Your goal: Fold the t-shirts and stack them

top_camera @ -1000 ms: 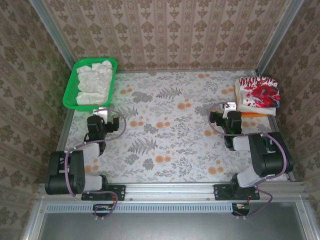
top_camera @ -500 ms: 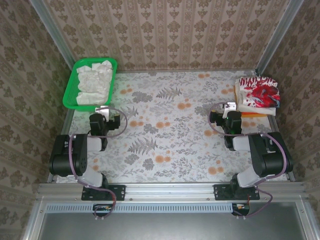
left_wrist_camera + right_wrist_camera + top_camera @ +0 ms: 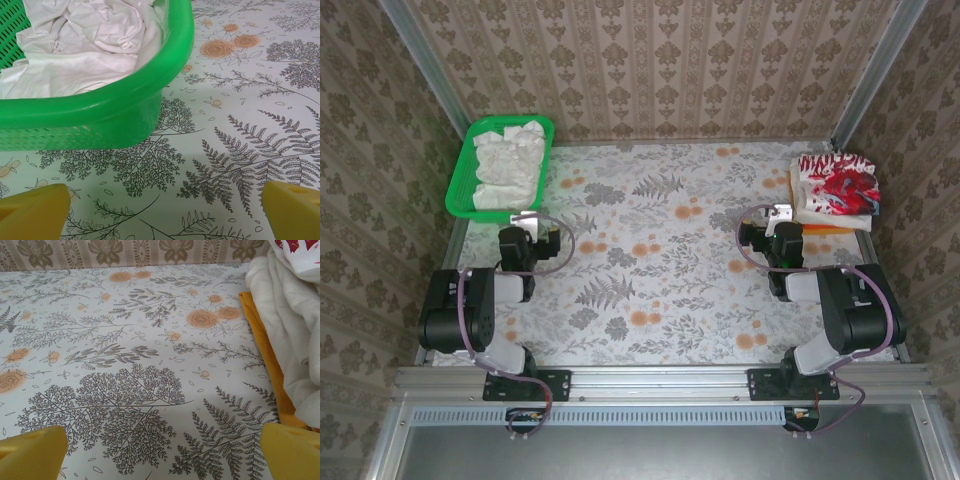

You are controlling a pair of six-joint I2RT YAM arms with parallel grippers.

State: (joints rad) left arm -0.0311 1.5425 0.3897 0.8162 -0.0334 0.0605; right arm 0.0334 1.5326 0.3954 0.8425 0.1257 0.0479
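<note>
Up from the near edge of the table (image 3: 650, 300), we meet the left gripper (image 3: 524, 220) first, jaws spread wide with nothing between them, parked just short of the green basket (image 3: 458, 185). Across the way the right gripper (image 3: 779, 214) is spread just as wide and just as empty, sitting just beside the folded stack (image 3: 835, 195) at the far right. On that stack the printed shirt (image 3: 842, 185) lies on top, off-white cloth is under it, and an orange shirt (image 3: 257, 335) is at the bottom with its edge peeking out.

Over in the far left corner, the crumpled off-white t-shirts (image 3: 85, 45) are heaped in the basket, right up to the rim. These look light and limp, so expect them to drape and bunch as soon as they leave the heap. A pinch on one raised ridge near the top looks the best hold, taking a single layer if possible.

Mind that rim: cloth could catch on the mesh and drag the basket along. The middle of the table is open for spreading, while the patterned walls (image 3: 650, 70) close in left, right and far.
</note>
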